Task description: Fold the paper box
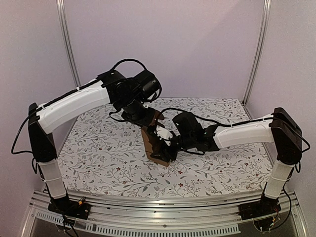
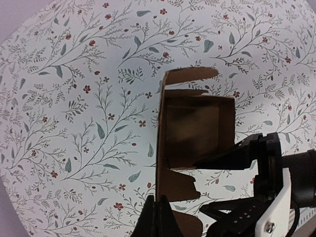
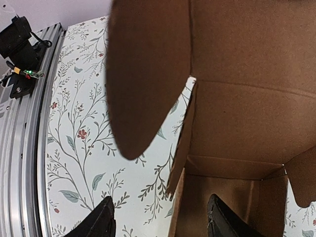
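Observation:
The paper box [image 1: 157, 145] is brown cardboard, partly folded, standing mid-table with its flaps spread. In the left wrist view the paper box [image 2: 192, 133] shows an open hollow with loose flaps above and below it. My left gripper [image 2: 159, 206] is shut on the thin edge of its left wall, reaching down from above [image 1: 147, 129]. My right gripper [image 3: 160, 224] is open and straddles a side wall of the paper box [image 3: 237, 113], one finger inside the hollow and one outside. A rounded flap [image 3: 148, 74] hangs over it. The right gripper's fingers [image 2: 229, 157] are clear of the wall between them.
A floral cloth [image 1: 103, 158] covers the table. An aluminium rail [image 1: 163, 210] runs along the near edge, also seen as a rail [image 3: 24, 148] in the right wrist view. Frame posts [image 1: 66, 44] and lilac walls close the back and sides.

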